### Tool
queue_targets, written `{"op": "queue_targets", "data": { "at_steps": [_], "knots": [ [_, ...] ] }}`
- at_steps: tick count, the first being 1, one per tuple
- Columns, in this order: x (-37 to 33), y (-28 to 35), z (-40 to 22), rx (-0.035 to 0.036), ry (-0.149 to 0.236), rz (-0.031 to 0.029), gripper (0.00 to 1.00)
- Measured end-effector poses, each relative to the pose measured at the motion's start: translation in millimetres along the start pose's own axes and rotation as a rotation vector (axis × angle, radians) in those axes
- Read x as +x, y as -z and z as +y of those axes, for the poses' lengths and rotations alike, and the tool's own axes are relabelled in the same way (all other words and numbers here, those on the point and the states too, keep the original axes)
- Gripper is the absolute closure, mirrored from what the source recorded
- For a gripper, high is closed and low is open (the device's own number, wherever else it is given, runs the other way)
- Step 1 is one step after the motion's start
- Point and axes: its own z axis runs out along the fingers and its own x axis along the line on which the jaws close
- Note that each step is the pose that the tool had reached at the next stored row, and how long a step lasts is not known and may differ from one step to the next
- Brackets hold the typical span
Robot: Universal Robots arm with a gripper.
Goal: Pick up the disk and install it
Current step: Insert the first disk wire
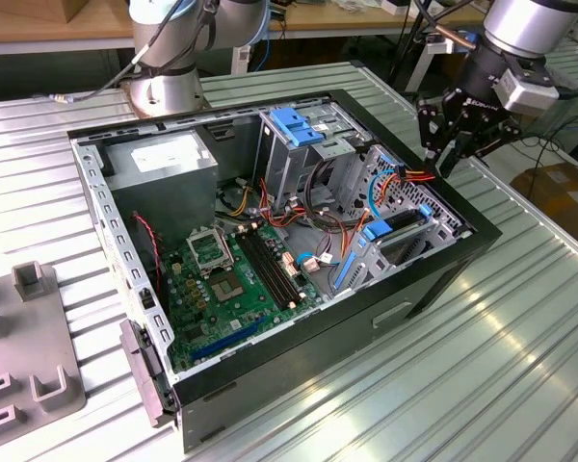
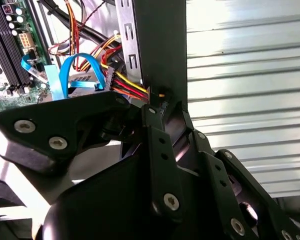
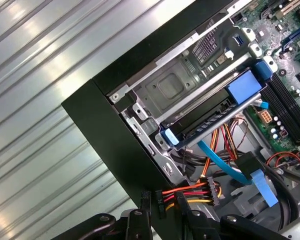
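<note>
While the end effector (image 1: pixel 441 164) is held part open at the power connector (image 3: pixel 160 199) at the case (image 1: pixel 443 279) rim | the disk (image 3: pixel 210 112) is seen seated in its bay, below and inward of it | long axis is laid along the case wall.

Arm base (image 1: pixel 164 87) stands far, exterior view's left. Wrist (image 1: pixel 520 34) shows at exterior view's far right, tilted downward. Black gripper (image 1: pixel 445 154) hangs below it, pointing down toward exterior view's left.
</note>
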Motion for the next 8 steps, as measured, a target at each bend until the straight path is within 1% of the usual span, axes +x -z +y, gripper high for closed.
{"op": "queue_targets", "data": {
  "at_steps": [3,6,8],
  "knots": [
    [-0.5,-1.6,-0.7,0.0004,0.011,-0.0001,0.67],
    [-0.5,-2.9,-0.6,-0.0029,0.011,0.0032,0.67],
    [-0.4,-2.9,-0.5,-0.0037,0.011,0.0037,0.67]
  ]
}}
